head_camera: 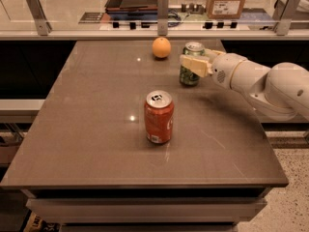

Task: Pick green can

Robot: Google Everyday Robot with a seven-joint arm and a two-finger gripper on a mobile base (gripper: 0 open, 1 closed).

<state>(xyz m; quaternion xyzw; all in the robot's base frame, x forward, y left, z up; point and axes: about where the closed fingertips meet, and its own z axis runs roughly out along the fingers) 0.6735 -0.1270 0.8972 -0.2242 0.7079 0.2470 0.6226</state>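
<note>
Gripper (189, 58) beside the green can (188, 77), on its right; grip cannot be told; labels unreadable.

Arm extends from right; pincer (189, 62) far-centre, seemingly horizontal.

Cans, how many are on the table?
2. The green can stands beside the orange, with the gripper at it. The orange-red can stands at the centre of the table. None seems hidden.
</note>
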